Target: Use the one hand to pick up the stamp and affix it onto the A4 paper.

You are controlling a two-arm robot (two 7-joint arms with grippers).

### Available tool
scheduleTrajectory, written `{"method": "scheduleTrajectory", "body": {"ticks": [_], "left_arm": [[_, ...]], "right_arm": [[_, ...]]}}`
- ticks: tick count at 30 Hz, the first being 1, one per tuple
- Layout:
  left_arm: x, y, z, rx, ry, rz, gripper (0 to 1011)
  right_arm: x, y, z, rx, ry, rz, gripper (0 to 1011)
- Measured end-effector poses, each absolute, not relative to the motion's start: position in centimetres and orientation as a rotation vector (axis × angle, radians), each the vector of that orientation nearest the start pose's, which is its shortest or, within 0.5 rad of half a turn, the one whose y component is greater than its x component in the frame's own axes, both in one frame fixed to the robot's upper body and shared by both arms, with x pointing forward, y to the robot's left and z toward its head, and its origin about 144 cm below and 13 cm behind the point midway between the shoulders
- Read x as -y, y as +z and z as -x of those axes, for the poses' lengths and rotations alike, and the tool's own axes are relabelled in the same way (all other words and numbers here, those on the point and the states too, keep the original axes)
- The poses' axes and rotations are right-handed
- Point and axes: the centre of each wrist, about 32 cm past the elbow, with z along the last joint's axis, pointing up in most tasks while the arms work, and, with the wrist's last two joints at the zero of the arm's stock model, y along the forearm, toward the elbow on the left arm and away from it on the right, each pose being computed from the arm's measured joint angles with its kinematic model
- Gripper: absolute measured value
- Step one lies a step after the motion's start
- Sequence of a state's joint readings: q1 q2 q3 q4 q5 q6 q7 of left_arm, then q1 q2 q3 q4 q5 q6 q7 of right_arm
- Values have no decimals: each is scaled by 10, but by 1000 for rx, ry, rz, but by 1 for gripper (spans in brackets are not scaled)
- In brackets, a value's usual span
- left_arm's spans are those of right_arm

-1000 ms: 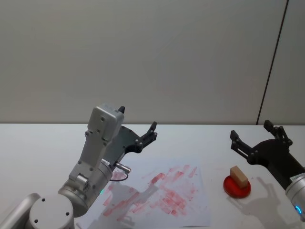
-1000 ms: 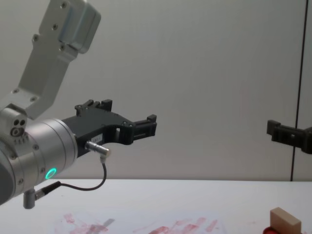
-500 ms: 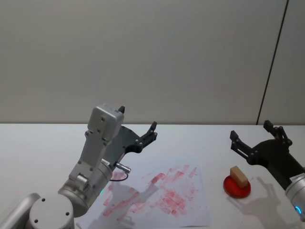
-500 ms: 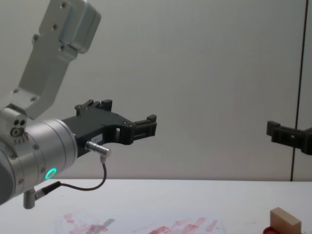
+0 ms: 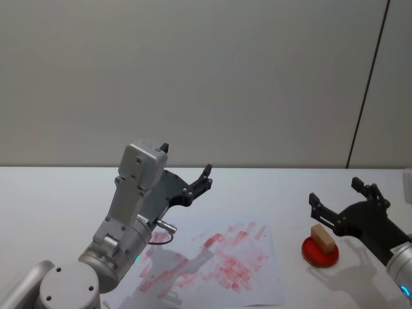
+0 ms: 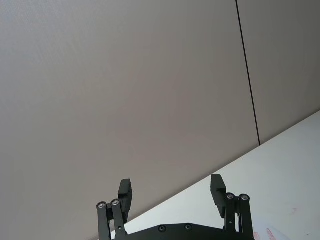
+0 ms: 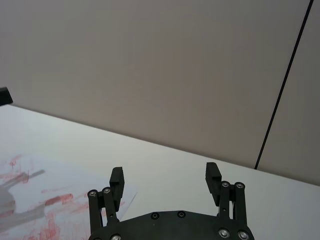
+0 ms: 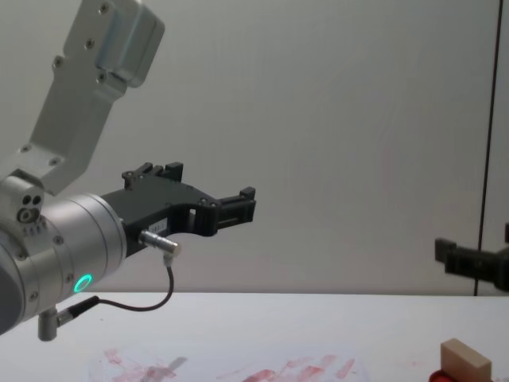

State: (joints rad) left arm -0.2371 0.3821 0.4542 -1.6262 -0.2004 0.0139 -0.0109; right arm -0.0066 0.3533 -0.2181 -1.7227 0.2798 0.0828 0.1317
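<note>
Head view: the right end effector, black with angular notched fingers, hangs released near the stamp without touching it. The stamp is a tan wooden block lying on a flat red round disc on the white surface, right of the red-smeared A4 paper. The left end effector is raised beside the paper. Wrist views: both end effectors' fingers are spread. Chest view: the block is square-edged.

Left gripper, right gripper: fingers spread, aloft.
</note>
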Motion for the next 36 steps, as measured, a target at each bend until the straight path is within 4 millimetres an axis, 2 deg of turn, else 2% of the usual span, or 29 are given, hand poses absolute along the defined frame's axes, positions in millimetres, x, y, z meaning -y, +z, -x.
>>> {"method": "scheduleTrajectory", "body": {"ticks": [17, 36], "left_arm": [[-198, 1204, -492, 268, 1124, -61, 1002], [-198, 1204, -492, 268, 1124, -61, 1003]], "right_arm": [[264, 1158, -454, -47, -1141, 183, 1001], [266, 1138, -464, -124, -1124, 237, 1001]]}}
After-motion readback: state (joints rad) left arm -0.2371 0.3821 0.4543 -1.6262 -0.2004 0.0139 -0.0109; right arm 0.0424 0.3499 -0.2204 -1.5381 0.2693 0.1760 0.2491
